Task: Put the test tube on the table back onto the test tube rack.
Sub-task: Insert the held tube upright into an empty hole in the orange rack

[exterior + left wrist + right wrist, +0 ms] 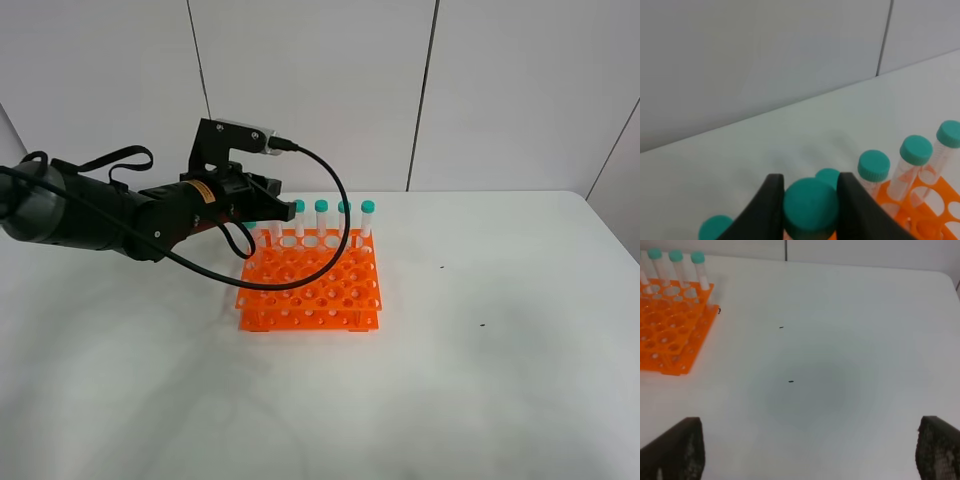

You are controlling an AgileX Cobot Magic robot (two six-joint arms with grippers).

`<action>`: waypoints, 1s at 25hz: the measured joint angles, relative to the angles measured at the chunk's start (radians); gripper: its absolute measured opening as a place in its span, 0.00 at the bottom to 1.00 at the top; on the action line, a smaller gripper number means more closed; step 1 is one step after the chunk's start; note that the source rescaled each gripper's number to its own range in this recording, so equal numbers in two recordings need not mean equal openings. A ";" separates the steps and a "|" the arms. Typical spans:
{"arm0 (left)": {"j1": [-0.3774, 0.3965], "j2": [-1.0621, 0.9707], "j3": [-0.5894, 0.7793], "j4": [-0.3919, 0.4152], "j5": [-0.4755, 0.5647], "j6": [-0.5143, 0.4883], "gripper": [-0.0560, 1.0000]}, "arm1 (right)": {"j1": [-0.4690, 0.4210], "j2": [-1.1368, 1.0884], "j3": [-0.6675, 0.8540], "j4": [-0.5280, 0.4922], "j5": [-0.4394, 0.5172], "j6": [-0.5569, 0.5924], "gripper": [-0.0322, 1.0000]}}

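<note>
Teal-capped test tube [810, 212] gripped by left hand [810, 190]; five others [873, 166] beside; right hand [811, 447] released.

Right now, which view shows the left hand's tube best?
Left wrist: the tube close up, cap between the fingers of the left hand. In exterior high the hand mostly hides it at the far-left corner of the rack. Right wrist misses it.

Orange rack [310, 292], teal caps [321, 206], white table [480, 380]
</note>
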 joint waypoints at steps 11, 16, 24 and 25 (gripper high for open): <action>0.000 0.034 0.000 0.000 -0.011 0.000 0.07 | 0.000 0.000 0.000 0.000 0.000 0.000 0.99; 0.000 0.066 0.000 0.000 -0.017 0.000 0.07 | 0.000 0.000 0.000 0.000 0.000 0.000 0.99; 0.000 0.103 0.000 0.000 -0.036 0.000 0.07 | 0.000 0.000 0.000 0.000 0.000 0.000 0.99; 0.000 0.103 0.000 0.000 -0.038 0.000 0.07 | 0.000 0.000 0.000 0.000 0.000 0.000 0.99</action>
